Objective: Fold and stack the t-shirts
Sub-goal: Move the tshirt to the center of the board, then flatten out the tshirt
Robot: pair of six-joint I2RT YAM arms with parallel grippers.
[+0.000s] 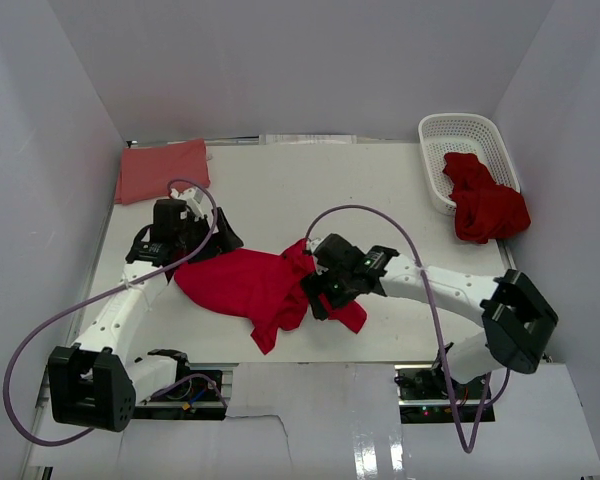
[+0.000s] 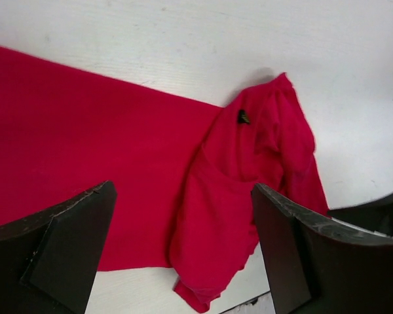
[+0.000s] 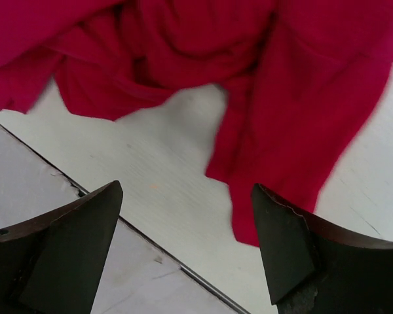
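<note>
- T-shirts lay in three places in the top view. A crumpled crimson t-shirt (image 1: 245, 285) was spread on the table (image 1: 310, 190) between the two grippers. A folded salmon-pink t-shirt (image 1: 160, 170) sat at the far left corner, well beyond the left gripper (image 1: 215, 243).
- A red heap (image 1: 488, 208) filled the near end of the white basket (image 1: 460, 132) at the far right and spilled over its rim, well apart from both grippers.
- The right gripper (image 1: 318, 285) hung over the crimson t-shirt's bunched right side, and a purple cable (image 1: 380, 215) arched above its arm.
- In the left wrist view the left fingers (image 2: 65, 248) stood wide apart, clamping nothing. Flat crimson cloth lay ahead of the finger at the view's left, and a folded-over bunch with a small dark mark (image 2: 243, 118) lay ahead of the gap. Bare table showed beyond.
- In the right wrist view the right fingers (image 3: 72, 248) were likewise apart and held nothing. Crimson cloth was bunched beyond the fingertips, with one strip trailing toward the finger at the view's right. Bare table filled the gap, and a seam (image 3: 150, 245) crossed it.
</note>
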